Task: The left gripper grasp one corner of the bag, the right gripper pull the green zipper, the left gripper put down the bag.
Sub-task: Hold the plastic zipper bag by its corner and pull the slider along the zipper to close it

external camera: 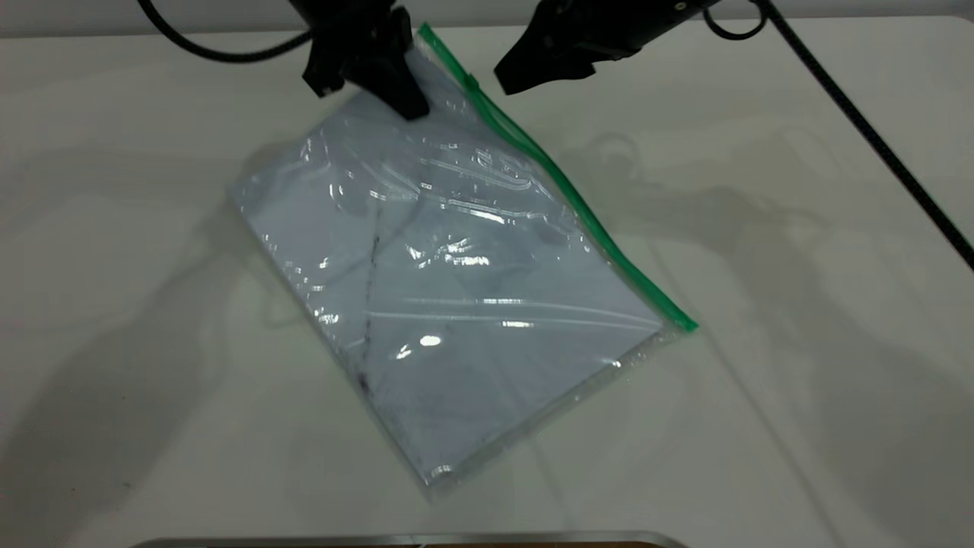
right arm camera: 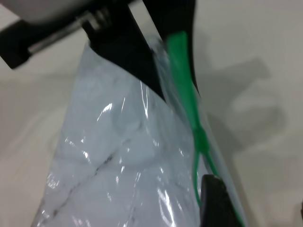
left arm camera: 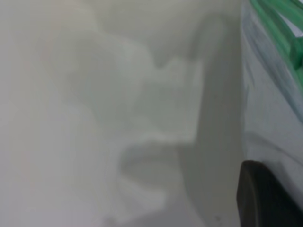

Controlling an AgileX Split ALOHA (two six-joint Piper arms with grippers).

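A: Where is the bag (external camera: 456, 289)?

B: On the white surface (external camera: 799, 380), its far corner lifted. The left gripper (external camera: 407, 95) has its jaws pinching that corner, probably to keep the edge taut.

A: And the green zipper (external camera: 578, 205)?

B: It runs along the bag's right edge. Its slider (right arm camera: 199, 137) sits near the held corner.

A: The right gripper (external camera: 508, 80)?

B: Just beside the zipper's upper end, near the slider. Its jaws are spread.
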